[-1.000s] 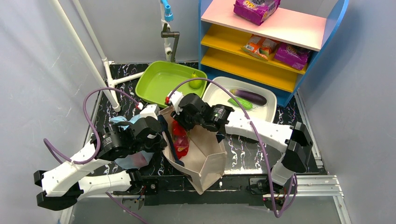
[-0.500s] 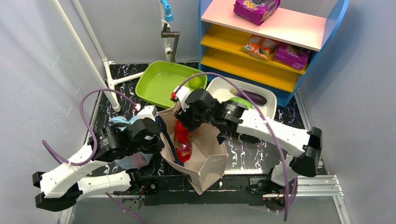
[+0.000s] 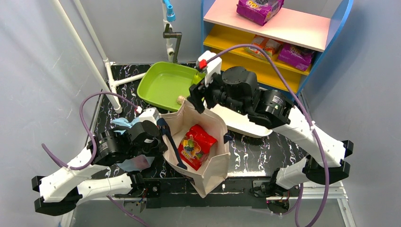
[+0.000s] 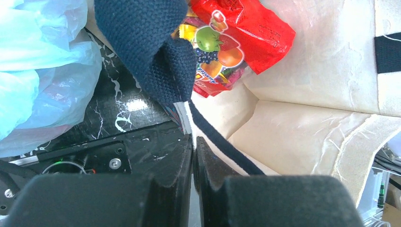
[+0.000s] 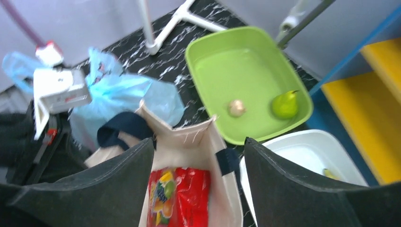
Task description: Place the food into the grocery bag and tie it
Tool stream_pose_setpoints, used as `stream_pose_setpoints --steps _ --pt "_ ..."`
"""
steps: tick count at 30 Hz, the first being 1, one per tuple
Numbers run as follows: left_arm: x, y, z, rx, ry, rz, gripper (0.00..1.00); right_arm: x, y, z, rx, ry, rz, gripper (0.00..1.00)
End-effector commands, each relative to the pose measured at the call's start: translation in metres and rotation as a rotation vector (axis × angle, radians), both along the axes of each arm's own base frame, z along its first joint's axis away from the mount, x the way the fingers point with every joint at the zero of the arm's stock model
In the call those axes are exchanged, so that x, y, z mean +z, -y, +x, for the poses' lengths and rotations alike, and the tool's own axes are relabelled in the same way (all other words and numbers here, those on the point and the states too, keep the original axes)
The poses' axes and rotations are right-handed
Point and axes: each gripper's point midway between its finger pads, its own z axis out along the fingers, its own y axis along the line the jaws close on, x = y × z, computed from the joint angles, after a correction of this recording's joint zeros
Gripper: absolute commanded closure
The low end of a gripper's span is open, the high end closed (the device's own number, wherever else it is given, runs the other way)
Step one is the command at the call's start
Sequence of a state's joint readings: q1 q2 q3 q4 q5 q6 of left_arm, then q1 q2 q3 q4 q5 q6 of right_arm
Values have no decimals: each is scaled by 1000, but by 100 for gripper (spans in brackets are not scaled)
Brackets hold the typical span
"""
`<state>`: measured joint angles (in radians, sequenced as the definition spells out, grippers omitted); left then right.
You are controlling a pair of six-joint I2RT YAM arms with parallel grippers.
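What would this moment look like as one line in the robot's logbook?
left jaws: shut on navy handle | right jaws: open above canvas bag | red snack packet: lying inside bag

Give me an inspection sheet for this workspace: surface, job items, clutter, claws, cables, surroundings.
Surface: black marbled mat.
Job's things: red snack packet lies inside the open canvas tote.
Clutter: light-blue plastic bag crumpled beside the tote; green tray holding a pear and a small beige lump; white tray, partly hidden.
Claws: left claw shut on the tote's navy-trimmed rim; right claw open, empty, raised over the tote's far side.
Cables: purple cable loops off each arm, clear of the tote.
Surroundings: shelf unit with snack packets; white pipe frame; grey walls.
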<state>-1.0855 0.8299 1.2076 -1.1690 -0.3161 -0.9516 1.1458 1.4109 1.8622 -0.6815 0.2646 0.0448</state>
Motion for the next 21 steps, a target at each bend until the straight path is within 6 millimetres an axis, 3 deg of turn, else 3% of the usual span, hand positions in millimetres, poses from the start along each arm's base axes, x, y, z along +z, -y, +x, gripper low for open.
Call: stream_pose_setpoints --steps 1,2,9,15,21 --pt "-1 0 -2 1 5 -40 96 57 16 39 -207 116 102 22" --pt "-1 -1 -2 10 8 -42 100 63 19 48 -237 106 115 22" --pt "-5 -9 2 71 17 -37 100 118 58 108 -469 104 290 21" --pt "-6 -7 6 74 21 -18 100 143 107 148 -580 73 497 22" --pt "-6 -1 5 10 22 2 100 159 163 187 -670 96 579 23"
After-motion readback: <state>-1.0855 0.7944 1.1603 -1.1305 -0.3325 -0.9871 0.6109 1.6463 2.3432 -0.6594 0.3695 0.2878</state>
